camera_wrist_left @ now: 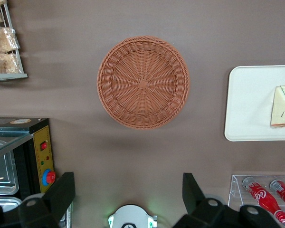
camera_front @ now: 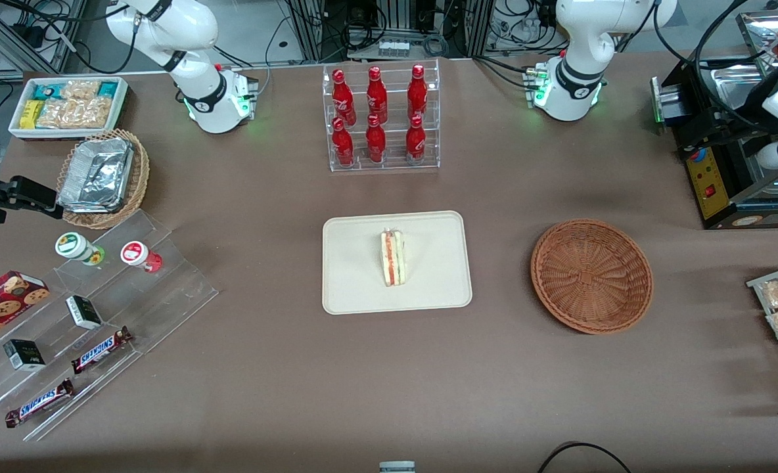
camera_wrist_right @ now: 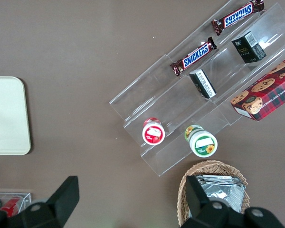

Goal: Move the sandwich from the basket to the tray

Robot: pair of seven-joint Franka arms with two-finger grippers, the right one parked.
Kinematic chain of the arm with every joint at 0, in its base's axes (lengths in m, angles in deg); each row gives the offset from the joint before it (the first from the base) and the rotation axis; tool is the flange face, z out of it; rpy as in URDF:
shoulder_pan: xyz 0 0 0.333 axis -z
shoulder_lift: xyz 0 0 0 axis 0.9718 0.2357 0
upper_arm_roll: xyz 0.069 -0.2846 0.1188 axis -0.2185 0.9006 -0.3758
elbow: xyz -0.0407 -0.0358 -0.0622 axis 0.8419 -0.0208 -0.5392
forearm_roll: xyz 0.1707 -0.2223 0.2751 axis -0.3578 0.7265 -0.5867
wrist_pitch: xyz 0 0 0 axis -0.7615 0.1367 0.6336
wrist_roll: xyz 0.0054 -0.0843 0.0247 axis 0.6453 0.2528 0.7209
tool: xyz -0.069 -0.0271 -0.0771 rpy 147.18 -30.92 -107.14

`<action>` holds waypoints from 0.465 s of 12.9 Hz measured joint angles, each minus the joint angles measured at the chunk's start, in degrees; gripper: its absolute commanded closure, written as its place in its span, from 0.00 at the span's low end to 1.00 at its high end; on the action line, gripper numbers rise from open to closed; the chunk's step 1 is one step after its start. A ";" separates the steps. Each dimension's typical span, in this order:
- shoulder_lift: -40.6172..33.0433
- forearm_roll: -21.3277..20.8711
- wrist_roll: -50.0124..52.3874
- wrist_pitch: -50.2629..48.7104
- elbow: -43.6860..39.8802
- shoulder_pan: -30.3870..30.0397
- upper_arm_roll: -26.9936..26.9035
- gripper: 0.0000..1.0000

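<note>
The sandwich [camera_front: 392, 257] is lying on the tray [camera_front: 428, 289] in the middle of the tabletop [camera_front: 284, 368]. The basket [camera_front: 591, 275] is sitting beside the tray, toward the working arm's end, holding nothing. The claw [camera_wrist_left: 128, 192] is hanging high above the basket, its fingers [camera_wrist_left: 62, 194] spread wide, gripping nothing.

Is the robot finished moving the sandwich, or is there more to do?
It looks finished. The sandwich stands on the cream tray, and the reddish-brown wicker basket holds nothing. The gripper hangs open and holding nothing high above the table, over the basket. Nothing seems left except perhaps parking the arm.
</note>
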State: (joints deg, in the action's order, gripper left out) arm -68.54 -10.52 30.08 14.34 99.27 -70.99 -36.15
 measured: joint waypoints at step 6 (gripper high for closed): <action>0.05 0.00 -0.12 0.77 0.05 1.10 -2.83 0.00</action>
State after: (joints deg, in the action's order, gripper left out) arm -68.48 -10.52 29.96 15.11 99.31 -69.88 -38.98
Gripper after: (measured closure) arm 0.000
